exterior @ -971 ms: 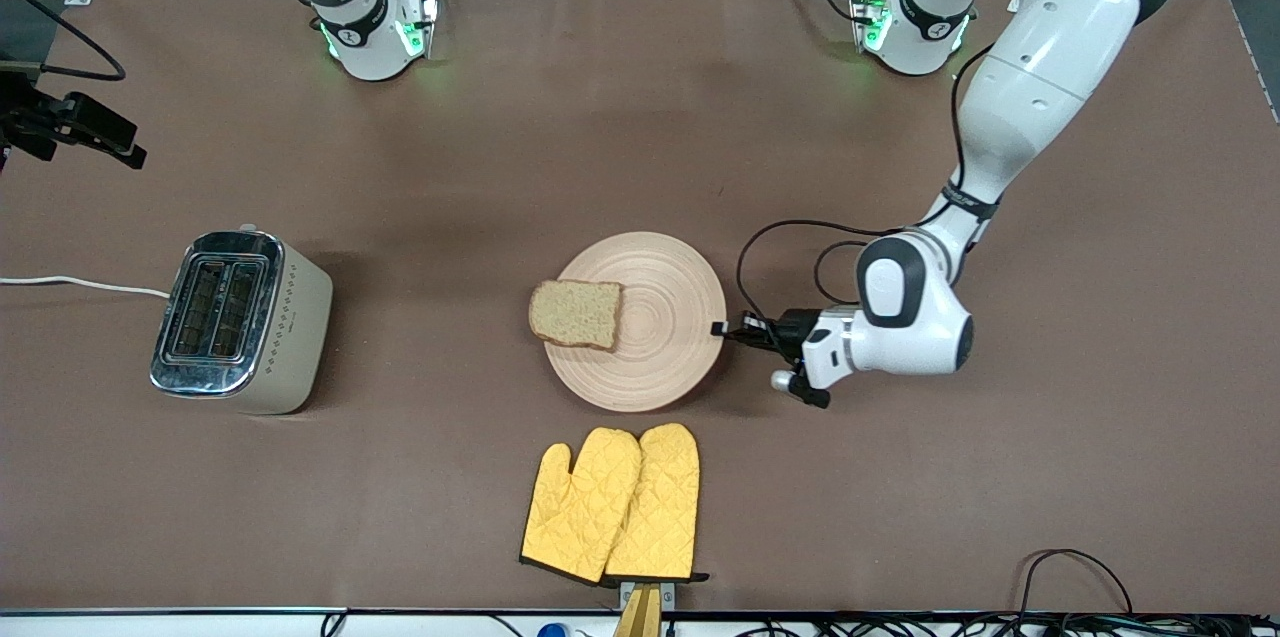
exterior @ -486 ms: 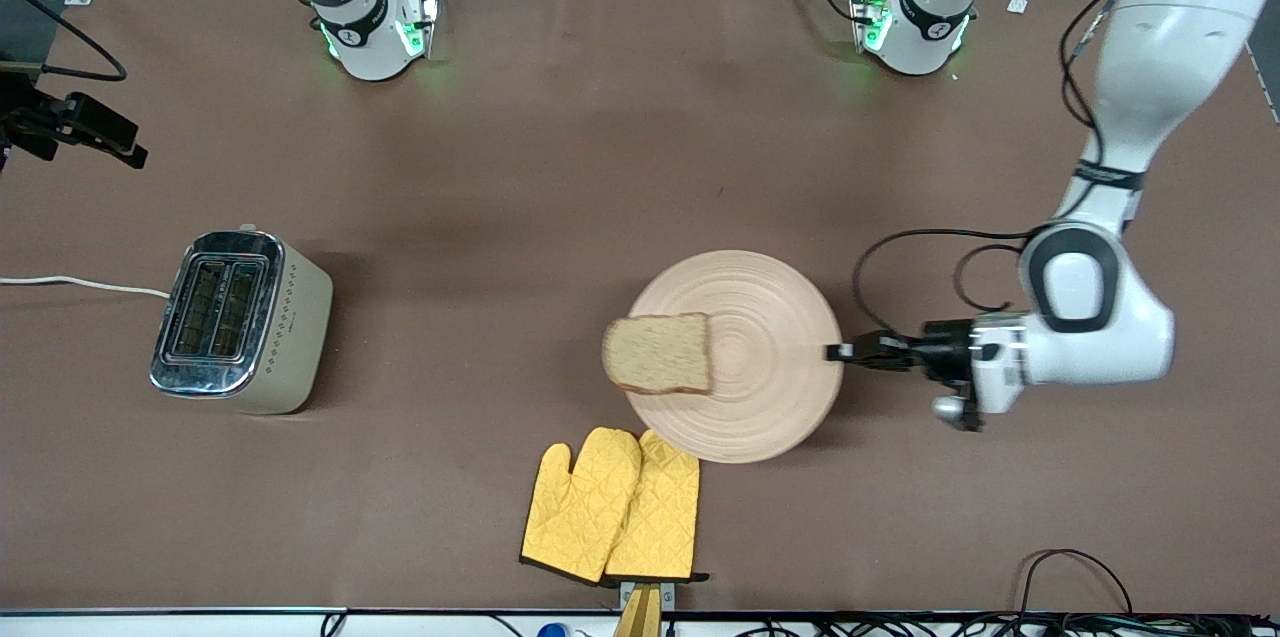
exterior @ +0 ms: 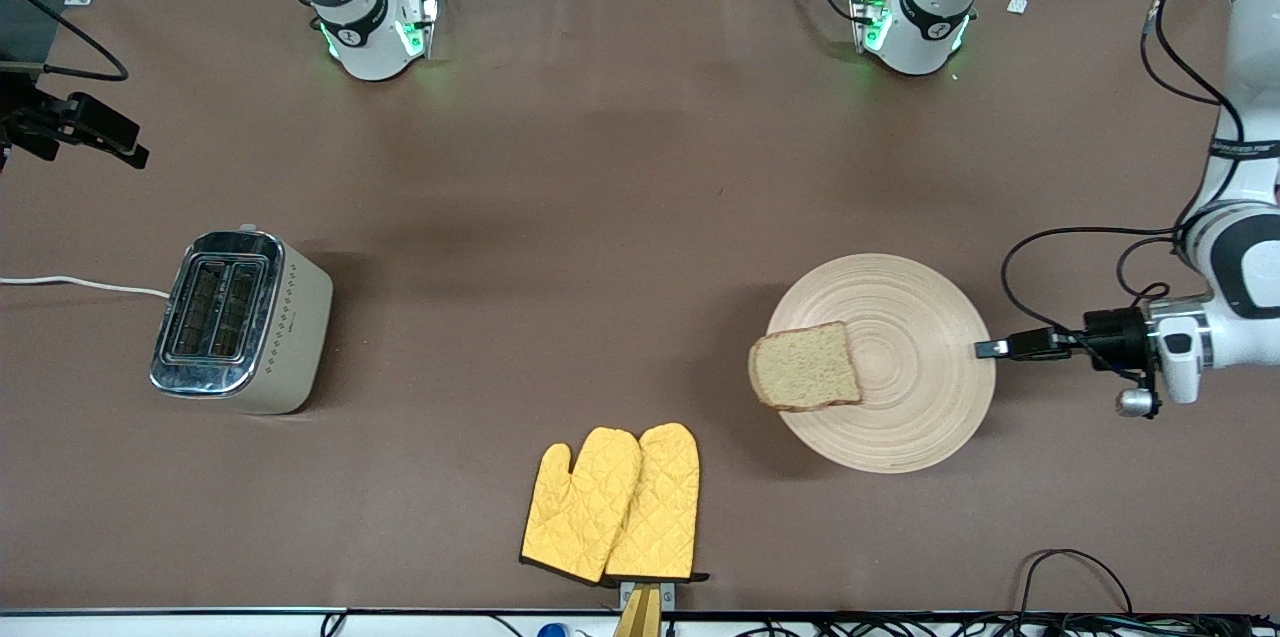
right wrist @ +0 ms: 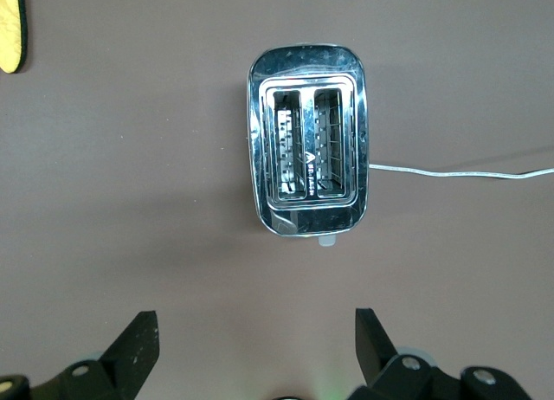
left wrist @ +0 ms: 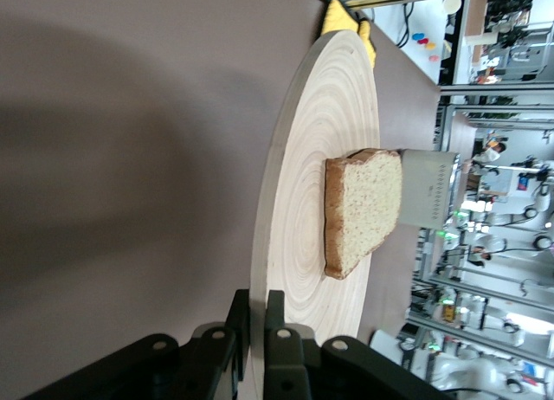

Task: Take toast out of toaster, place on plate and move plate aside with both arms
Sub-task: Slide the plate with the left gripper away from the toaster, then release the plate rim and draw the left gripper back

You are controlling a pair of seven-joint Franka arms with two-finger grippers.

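Toast (exterior: 805, 367) lies on plate (exterior: 900, 417) at left arm's end of table. Left gripper (exterior: 990, 349) clamps plate rim. Right gripper (right wrist: 251, 339) spread wide, high over toaster (right wrist: 307, 140).

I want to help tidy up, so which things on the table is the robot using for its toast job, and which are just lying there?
Used for the job:
- plate, its rim pinched by the left gripper
- toast lying on the plate, overhanging its edge
- toaster, with the right gripper open above it

Just lying there:
- yellow oven mitts
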